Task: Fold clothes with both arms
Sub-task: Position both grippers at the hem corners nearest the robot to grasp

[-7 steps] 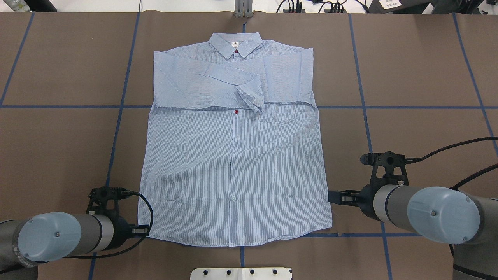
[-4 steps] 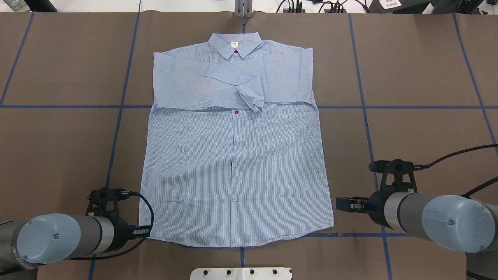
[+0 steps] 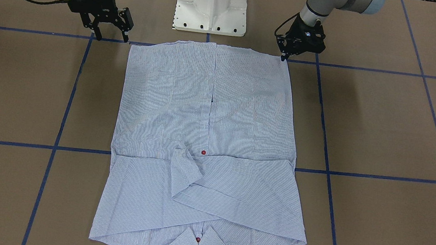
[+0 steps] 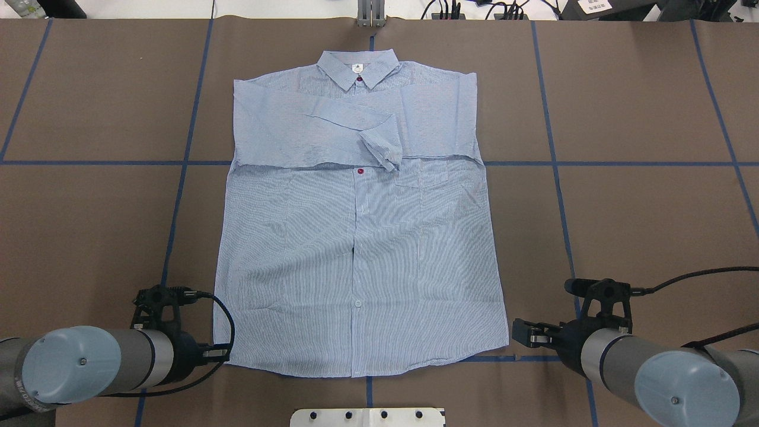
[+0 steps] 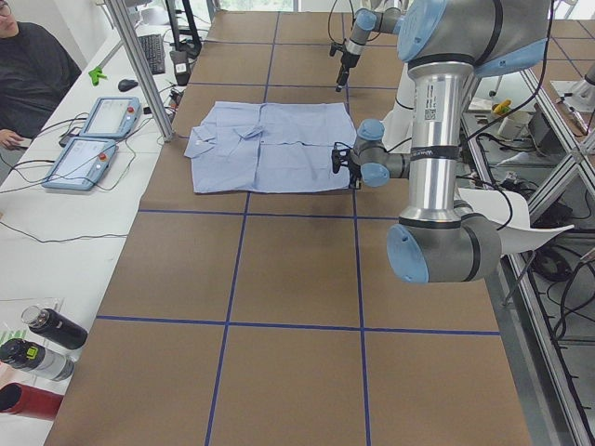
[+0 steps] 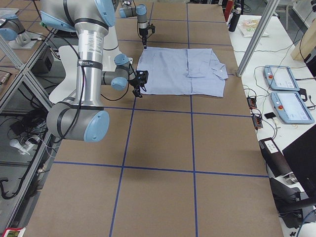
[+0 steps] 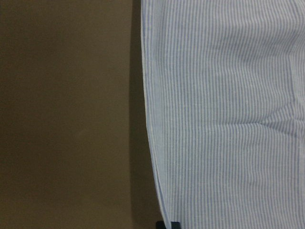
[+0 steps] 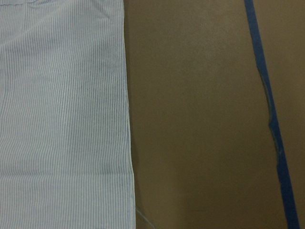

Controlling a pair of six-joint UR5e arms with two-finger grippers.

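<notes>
The light blue striped shirt (image 4: 356, 249) lies flat and face up on the brown table, collar (image 4: 359, 68) away from me, both sleeves folded across the chest. My left gripper (image 4: 220, 353) is low at the hem's left corner. In the front view it (image 3: 283, 57) looks shut, and the left wrist view shows its tip (image 7: 167, 224) right at the cloth's edge (image 7: 228, 119). My right gripper (image 4: 514, 335) is open, its two fingers (image 3: 98, 34) wide apart, just outside the hem's right corner. The right wrist view shows the shirt's side edge (image 8: 62, 119) and no fingers.
The white pedestal base (image 3: 211, 5) stands right behind the hem. Blue tape lines (image 4: 557, 178) cross the brown table cover. A metal post (image 4: 370, 15) stands beyond the collar. An operator (image 5: 33, 70), teach pendants (image 5: 93, 139) and bottles (image 5: 37, 353) are off the table's far side.
My right gripper has moved back along the shirt's right edge toward my base, down to the hem corner. The left arm and the shirt have not moved.
</notes>
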